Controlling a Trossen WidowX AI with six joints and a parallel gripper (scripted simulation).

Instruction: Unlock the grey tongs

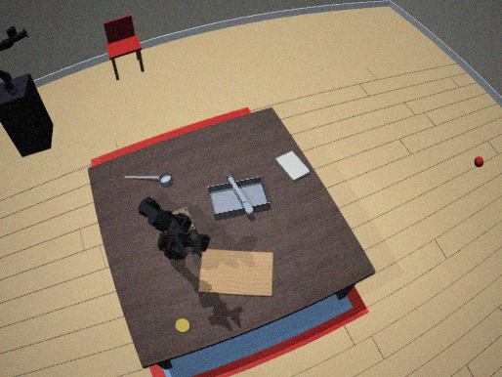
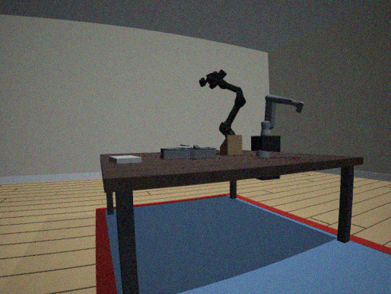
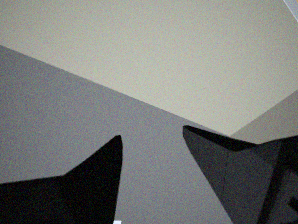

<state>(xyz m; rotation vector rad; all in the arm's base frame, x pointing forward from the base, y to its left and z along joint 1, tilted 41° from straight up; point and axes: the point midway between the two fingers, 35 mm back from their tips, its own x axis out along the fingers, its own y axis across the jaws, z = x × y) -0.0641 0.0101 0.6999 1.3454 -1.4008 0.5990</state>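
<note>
The grey tongs (image 1: 240,194) lie closed and slanting across the roasting tin (image 1: 237,214) (image 2: 175,154), their two ends resting over opposite long walls. The wooden board (image 1: 236,274) lies flat, with part of the arm's shadow on it; it does not show in the exterior view. My gripper (image 3: 152,135) is partly open, with nothing between its fingers in the wrist view. It is raised high above the table near the arm's base, well away from the tongs, and points roughly level. The wrist view shows only walls and ceiling, so neither tongs nor tin appear there.
A small pan (image 1: 166,179) with a long handle lies behind the arm's base. A white block (image 1: 292,165) (image 2: 125,159) lies beyond the tin at the table's far right. A yellow disc (image 1: 183,325) lies near the front left corner of the table.
</note>
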